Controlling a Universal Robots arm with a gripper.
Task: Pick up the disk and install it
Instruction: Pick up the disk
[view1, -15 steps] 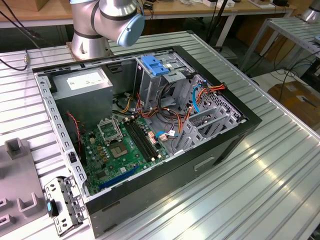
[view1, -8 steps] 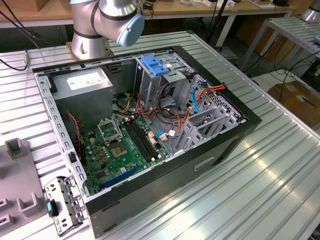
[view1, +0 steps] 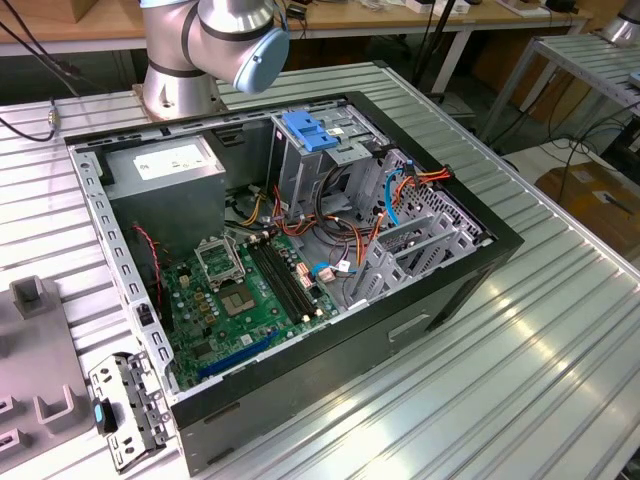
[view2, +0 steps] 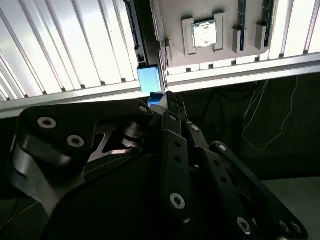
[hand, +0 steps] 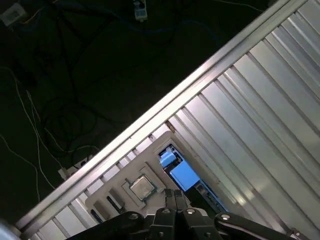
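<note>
Ribbed aluminium tabletop (hand: 260, 100) runs to its edge, with dark floor and loose cables beyond. On it lies a grey fixture plate (view2: 220, 12) carrying a processor chip (hand: 141, 186). At that plate's edge rests the disk (hand: 182, 175), its bright blue carrier end facing the pincer (hand: 173, 192) and its dark body stretching away behind. In both wrist views the pincer's black fingertips sit drawn together with nothing between them. The disk lies straight ahead of those tips, in line with them but apart and untouched. It looks rigid and fairly dense for its size, with smooth metal faces that could slip, and a knock would likely harm it. The blue plastic frame at its near end seems the safest place to grip.
</note>
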